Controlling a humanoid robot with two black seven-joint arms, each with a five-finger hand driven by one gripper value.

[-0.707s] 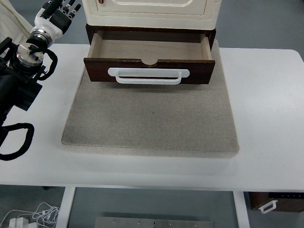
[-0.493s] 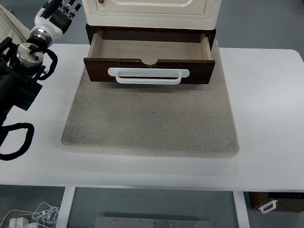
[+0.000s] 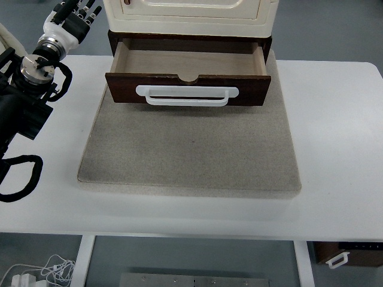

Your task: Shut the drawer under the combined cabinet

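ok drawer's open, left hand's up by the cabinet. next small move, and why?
Probably bring the left hand down and right, in front of the drawer face by the handle. The drawer is pulled well out and looks empty, the hand sits up left of the cabinet, touching nothing, and no right arm shows.

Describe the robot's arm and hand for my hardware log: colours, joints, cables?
Only the left arm shows: bulky black housing, a round silver wrist joint, then a white cuff leading to the left hand with black fingers. Black cables loop beneath it. No markings are legible.
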